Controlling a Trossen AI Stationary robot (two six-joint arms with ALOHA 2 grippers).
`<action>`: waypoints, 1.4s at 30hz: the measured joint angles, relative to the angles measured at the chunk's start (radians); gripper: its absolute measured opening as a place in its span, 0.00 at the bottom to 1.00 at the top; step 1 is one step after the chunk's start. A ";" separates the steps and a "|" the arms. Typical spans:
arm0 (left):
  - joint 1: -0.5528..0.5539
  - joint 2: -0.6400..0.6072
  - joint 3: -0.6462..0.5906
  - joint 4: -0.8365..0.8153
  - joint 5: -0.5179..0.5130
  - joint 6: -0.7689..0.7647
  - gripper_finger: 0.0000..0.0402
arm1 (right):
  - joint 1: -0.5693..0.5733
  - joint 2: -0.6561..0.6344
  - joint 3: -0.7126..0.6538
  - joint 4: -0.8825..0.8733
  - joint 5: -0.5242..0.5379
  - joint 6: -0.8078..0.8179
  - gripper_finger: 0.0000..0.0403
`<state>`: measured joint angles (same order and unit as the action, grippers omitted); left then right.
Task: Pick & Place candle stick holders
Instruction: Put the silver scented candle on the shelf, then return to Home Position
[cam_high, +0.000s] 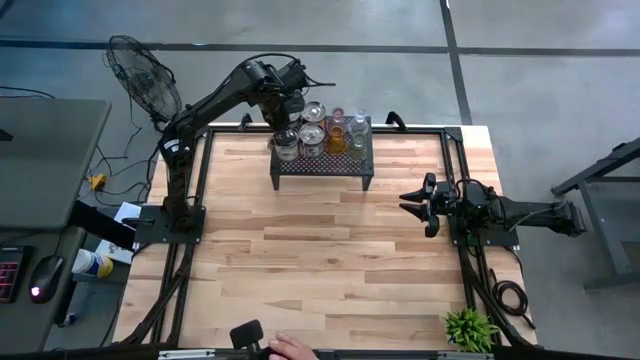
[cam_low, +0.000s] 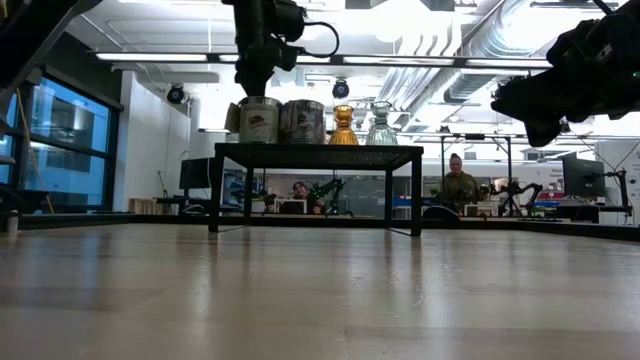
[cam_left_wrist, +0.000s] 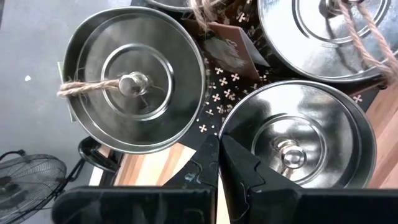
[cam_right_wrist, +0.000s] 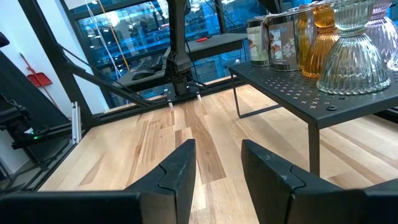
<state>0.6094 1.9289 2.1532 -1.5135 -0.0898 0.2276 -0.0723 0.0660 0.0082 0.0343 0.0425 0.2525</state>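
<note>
Several candle stick holders stand on the black perforated stand (cam_high: 322, 165) at the table's far middle. They are silvery lidded tins (cam_high: 287, 146) (cam_high: 312, 136), an amber glass one (cam_low: 343, 125) and a clear ribbed one (cam_low: 381, 124). My left gripper (cam_left_wrist: 217, 155) is shut and points down over the stand's left end. Its tips are above the gap between two tins (cam_left_wrist: 134, 81) (cam_left_wrist: 298, 134). It also shows in the low view (cam_low: 255, 80), just over the leftmost tin (cam_low: 259, 120). My right gripper (cam_right_wrist: 217, 165) is open and empty, well above the table's right side (cam_high: 415, 204). My left gripper's shut fingers (cam_left_wrist: 239, 168) come from above, pointing down between the rims of two silvery tins. I cannot tell whether they touch either tin or the stand.
A small green potted plant (cam_high: 468, 328) stands at the near right corner. A person's hand (cam_high: 290, 348) rests at the table's near edge. A fan (cam_high: 145, 75) stands off the table's far left. Bare wood lies between the stand and the near edge.
</note>
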 joint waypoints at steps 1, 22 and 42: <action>0.000 0.000 0.000 0.001 0.000 0.000 0.00 | 0.000 0.000 0.000 0.000 0.000 0.000 0.30; -0.001 0.000 0.000 0.004 -0.034 -0.023 0.06 | 0.000 0.000 0.000 0.000 0.002 0.000 0.30; -0.027 -0.080 0.016 0.000 -0.044 -0.015 0.21 | 0.000 0.000 0.000 0.000 0.003 0.000 0.30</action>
<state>0.5825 1.8492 2.1689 -1.5137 -0.1341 0.2121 -0.0723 0.0658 0.0082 0.0345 0.0456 0.2525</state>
